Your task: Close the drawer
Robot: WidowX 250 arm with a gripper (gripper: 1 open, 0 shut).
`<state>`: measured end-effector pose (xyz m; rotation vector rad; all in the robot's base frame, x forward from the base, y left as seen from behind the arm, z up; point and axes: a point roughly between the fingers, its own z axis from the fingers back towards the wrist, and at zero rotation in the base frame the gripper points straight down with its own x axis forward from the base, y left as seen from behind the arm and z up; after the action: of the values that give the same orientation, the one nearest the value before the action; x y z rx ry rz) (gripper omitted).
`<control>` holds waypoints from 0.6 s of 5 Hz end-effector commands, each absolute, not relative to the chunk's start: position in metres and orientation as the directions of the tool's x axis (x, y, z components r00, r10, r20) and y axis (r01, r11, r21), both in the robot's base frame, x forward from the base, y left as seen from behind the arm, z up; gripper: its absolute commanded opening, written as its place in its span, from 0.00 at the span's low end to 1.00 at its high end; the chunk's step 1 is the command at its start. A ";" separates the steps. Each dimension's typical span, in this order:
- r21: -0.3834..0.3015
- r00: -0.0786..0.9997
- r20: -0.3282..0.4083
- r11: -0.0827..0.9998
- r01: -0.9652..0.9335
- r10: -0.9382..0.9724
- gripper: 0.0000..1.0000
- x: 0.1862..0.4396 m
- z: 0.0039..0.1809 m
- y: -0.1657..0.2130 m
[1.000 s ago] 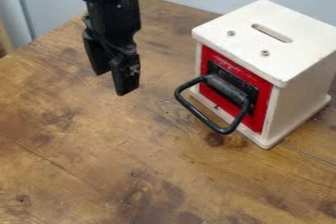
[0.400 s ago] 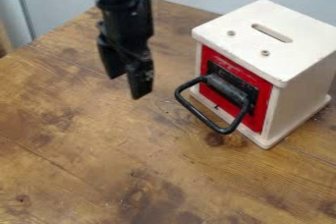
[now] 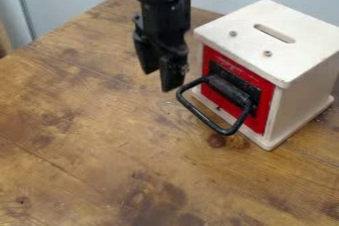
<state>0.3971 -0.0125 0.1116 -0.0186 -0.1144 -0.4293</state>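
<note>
Black gripper (image 3: 165, 77) hangs just left of the drawer's loop handle (image 3: 212, 109), holding nothing.

The gripper points down over the worn wooden table (image 3: 93, 141), its two fingers a little apart with only air between them; whether it touches the handle cannot be told. The red drawer (image 3: 240, 93) sits in the front of the cream wooden box (image 3: 272, 66) at the table's right side, its black bracket and large rectangular handle projecting forward and down toward the tabletop. A slot shows on the box's top.
</note>
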 end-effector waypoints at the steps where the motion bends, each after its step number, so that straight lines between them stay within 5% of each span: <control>1: 0.015 0.912 0.153 0.924 0.383 -0.381 0.00 0.415 0.140 -0.003; 3: 0.032 0.943 0.166 0.958 0.286 -0.287 0.00 0.437 0.148 0.018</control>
<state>0.4322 0.0125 0.1211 -0.0120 -0.0980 -0.3008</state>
